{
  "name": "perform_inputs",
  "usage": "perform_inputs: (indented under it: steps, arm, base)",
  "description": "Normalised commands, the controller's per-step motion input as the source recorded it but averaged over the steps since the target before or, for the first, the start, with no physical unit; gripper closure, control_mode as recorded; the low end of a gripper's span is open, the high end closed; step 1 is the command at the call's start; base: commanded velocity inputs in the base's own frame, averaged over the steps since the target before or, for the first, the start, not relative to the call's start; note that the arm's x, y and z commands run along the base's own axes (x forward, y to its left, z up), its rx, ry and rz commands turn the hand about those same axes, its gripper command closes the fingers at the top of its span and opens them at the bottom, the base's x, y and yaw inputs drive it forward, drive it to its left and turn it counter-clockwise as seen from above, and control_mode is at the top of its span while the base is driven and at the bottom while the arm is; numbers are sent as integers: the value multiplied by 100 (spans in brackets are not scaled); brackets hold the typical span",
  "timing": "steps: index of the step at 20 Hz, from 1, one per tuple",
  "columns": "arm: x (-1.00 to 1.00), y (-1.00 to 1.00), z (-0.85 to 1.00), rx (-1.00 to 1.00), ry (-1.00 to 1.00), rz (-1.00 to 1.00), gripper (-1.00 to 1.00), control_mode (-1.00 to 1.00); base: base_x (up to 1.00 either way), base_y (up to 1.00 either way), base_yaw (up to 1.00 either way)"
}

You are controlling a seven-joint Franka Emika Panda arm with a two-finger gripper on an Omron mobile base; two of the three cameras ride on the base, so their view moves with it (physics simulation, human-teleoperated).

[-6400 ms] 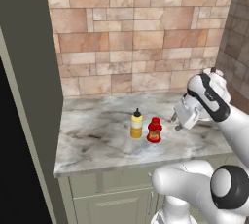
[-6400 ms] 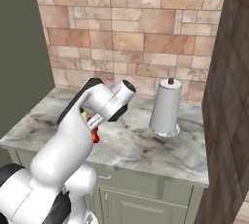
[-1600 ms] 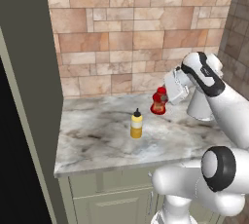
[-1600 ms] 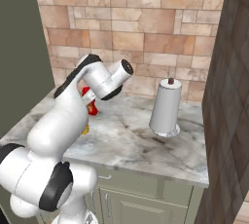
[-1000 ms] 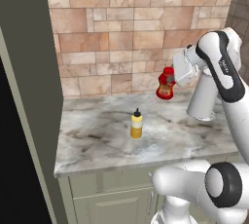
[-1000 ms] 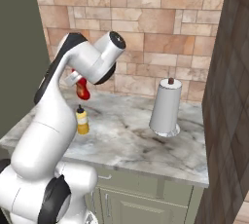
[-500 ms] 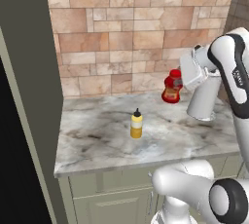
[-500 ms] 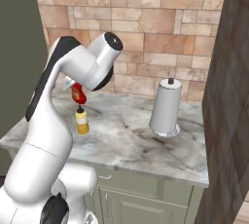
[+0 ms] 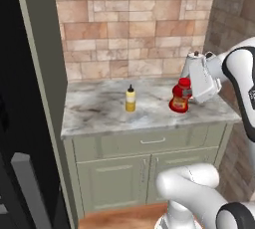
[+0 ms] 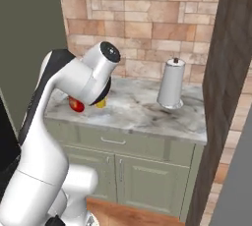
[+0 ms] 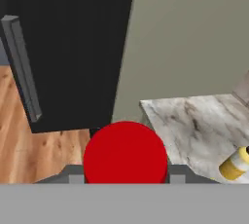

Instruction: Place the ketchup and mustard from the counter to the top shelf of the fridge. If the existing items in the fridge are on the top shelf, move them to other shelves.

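Gripping ketchup (image 9: 179,98) in gripper (image 9: 191,93) above counter (image 9: 99,111), mustard (image 9: 130,98) upright

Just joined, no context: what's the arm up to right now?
The arm has the ketchup clamped in its gripper, jaws shut on it, and holds it in the air over the right part of the counter. The mustard stands upright on the counter, untouched. The black fridge is off to the left, and the hand view looks toward it. A paper towel roll stands at the counter's right end. Nothing has reached a shelf yet.
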Motion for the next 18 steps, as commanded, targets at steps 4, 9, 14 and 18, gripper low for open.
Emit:
perform_inputs:
  steps: [4, 9, 14, 18]
  arm:
    - [0, 0, 0, 0, 0, 0, 100, 100]
    - [0, 0, 0, 0, 0, 0, 100, 100]
    - [0, 0, 0, 0, 0, 0, 100, 100]
    - [0, 0, 0, 0, 0, 0, 100, 100]
  base:
    - [-100, 14, 1]
    - [-100, 37, 7]
    - [-100, 68, 10]
    - [-100, 76, 12]
